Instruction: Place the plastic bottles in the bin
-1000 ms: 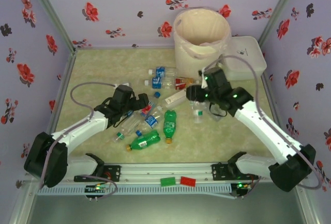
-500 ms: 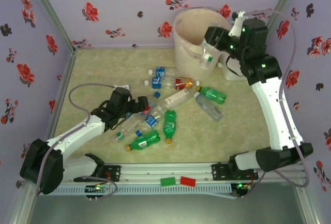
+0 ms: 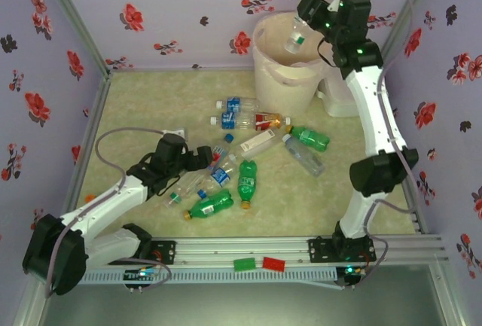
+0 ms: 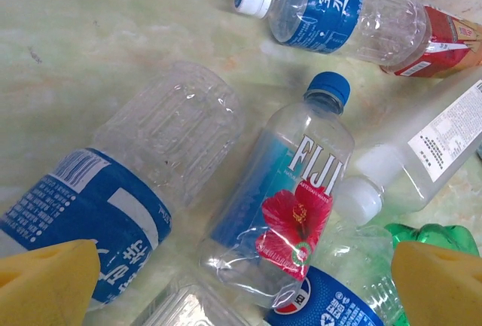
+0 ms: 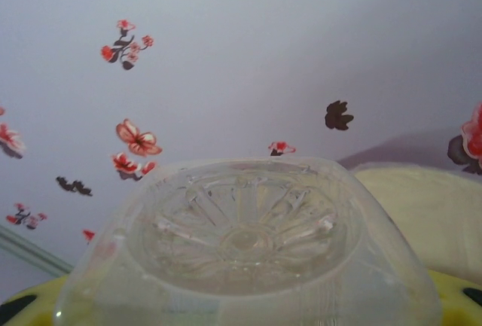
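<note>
right claw [image 3: 305, 25] is clenched on a clear bottle [image 3: 294, 40] above the bin [image 3: 275, 77]; release only once centred inside the rim. left claw [image 3: 202, 159], spread wide, hovers over the fiji bottle [image 4: 279, 198] on the tabletop [image 3: 143, 108].

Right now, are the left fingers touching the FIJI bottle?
Apart. Left wrist view: the FIJI bottle lies between the open left fingers, with other bottles showing in the gap on each side.
</note>
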